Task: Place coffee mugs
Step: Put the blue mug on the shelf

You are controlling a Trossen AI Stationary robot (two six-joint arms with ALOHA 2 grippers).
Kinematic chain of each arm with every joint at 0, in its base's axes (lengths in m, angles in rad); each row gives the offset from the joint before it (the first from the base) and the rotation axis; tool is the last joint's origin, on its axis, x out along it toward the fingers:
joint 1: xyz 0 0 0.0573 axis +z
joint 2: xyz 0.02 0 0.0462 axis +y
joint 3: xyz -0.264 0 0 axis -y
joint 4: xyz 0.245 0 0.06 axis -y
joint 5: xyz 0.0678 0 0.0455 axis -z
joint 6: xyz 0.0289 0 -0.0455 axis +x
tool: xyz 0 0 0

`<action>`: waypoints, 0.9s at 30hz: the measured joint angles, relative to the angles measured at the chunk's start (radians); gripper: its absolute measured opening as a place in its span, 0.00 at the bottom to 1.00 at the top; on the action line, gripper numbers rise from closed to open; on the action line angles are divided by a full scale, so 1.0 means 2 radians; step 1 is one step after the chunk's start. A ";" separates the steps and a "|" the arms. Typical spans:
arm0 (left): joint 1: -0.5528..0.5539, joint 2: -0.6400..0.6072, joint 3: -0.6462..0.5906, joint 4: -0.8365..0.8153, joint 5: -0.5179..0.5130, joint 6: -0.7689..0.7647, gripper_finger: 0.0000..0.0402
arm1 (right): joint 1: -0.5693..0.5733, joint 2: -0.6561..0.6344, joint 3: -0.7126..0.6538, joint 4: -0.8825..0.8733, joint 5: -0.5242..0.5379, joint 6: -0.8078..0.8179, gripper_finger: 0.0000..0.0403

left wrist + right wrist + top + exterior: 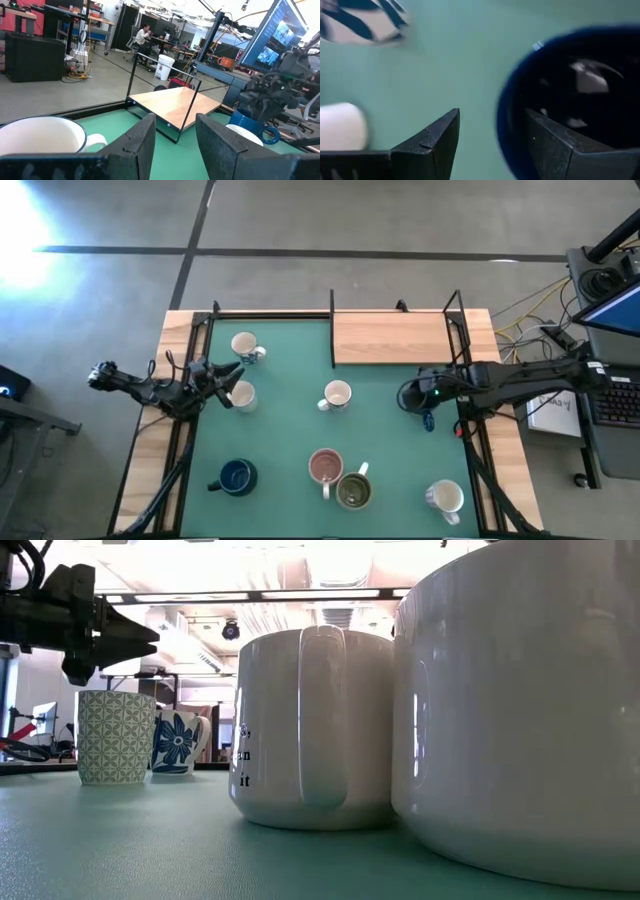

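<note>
Several coffee mugs stand on the green mat: white ones, a pink one, an olive one and a dark blue one. My right gripper is open and tips down over a second dark blue mug at the mat's right. One finger stands over its opening, the other outside its wall. My left gripper waits open and level at the left edge, beside a white mug. My right gripper straddles the dark blue mug's wall from above, slanting down. The view is blurred, and I cannot tell whether either finger touches it. Seen from the left wrist, the mug stands upright on the mat.
A wooden shelf in a black wire frame takes up the far right of the table. The mat's middle between the mugs is bare. In the low view two white mugs stand close in front. One person sits in the room beyond.
</note>
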 joint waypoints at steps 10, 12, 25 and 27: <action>0.000 0.000 0.000 0.000 0.000 0.000 0.31 | 0.000 0.050 0.003 -0.008 -0.032 -0.008 0.50; 0.000 0.000 0.000 0.000 0.000 0.000 0.31 | 0.000 0.060 0.009 -0.011 -0.032 -0.013 0.50; 0.000 0.000 0.000 0.000 0.000 0.000 0.31 | 0.000 0.153 0.079 -0.098 -0.041 -0.083 0.30; 0.000 0.000 0.000 0.000 0.000 0.000 0.31 | 0.000 0.164 0.081 -0.103 -0.041 -0.092 0.27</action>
